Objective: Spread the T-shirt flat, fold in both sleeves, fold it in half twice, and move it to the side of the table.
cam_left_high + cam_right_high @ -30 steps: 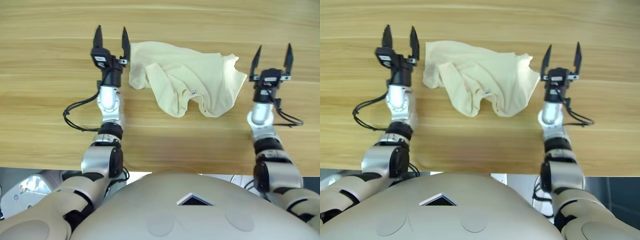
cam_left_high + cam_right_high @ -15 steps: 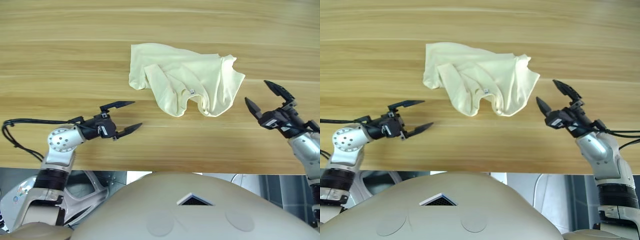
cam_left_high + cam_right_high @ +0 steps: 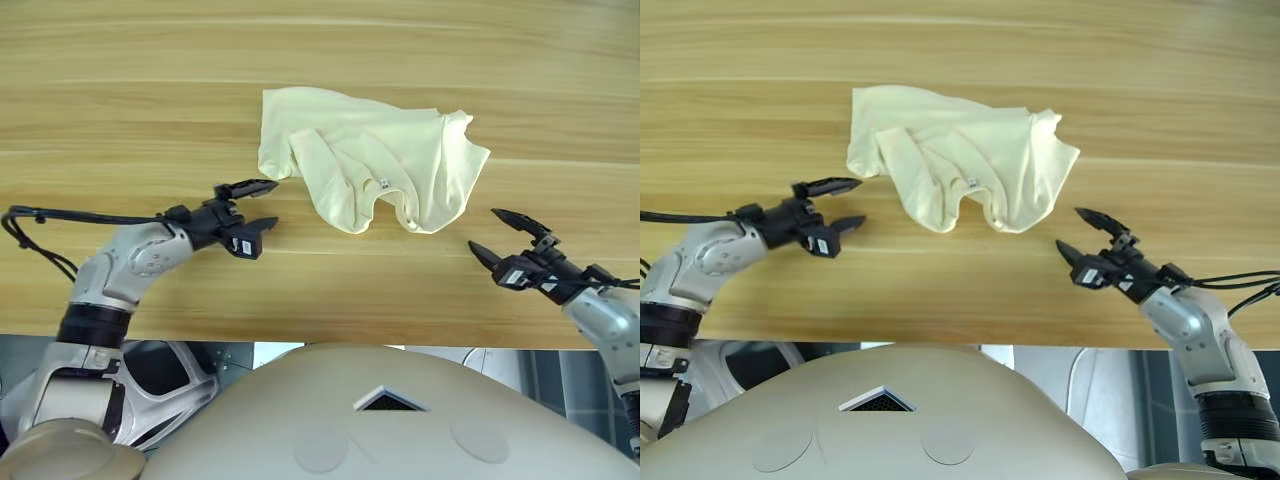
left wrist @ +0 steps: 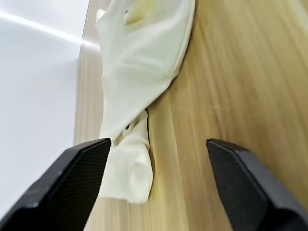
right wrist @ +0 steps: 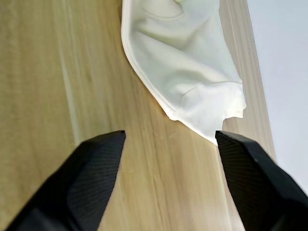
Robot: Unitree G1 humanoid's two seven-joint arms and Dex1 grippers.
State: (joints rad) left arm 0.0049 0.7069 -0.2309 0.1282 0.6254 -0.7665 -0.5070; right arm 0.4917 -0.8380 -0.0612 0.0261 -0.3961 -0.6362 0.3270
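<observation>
**Now: both grippers open on either side of a bunched T-shirt, spreading not yet begun**

*Head camera.* The pale yellow T-shirt [image 3: 370, 165] lies crumpled on the wooden table [image 3: 110, 90], doubled over itself, with the neck opening on the robot's side. The left gripper [image 3: 270, 204] is held low, its fingers wide apart and empty. The garment's nearest corner lies just beyond the farther fingertip and is not touching it. The right gripper [image 3: 484, 229] is equally wide open and holds nothing. The shirt's edge lies ahead of its tips, with bare wood between them. The likely reason for arms entering from opposite sides is that flattening needs two opposite edges drawn apart.

*Left wrist camera.* The left gripper [image 4: 159, 142] is near a rolled end of the T-shirt [image 4: 139, 62]. This roll lies on the table just beyond the tip of one finger, not inside the span. Toward the other finger there is only table. The rest of the cloth runs away ahead of the tips. The wide opening appears meant to take in this thick roll.

*Right wrist camera.* The right gripper [image 5: 171, 133] has only wood between its fingers. A hemmed corner of the T-shirt [image 5: 183, 62] lies ahead of the gap, nearer to one finger [image 5: 255, 183] than to the other. By this judgement the right side has farther to reach than the left. The thin hem lies flat against the wood, so the grasp may slip over it.
</observation>
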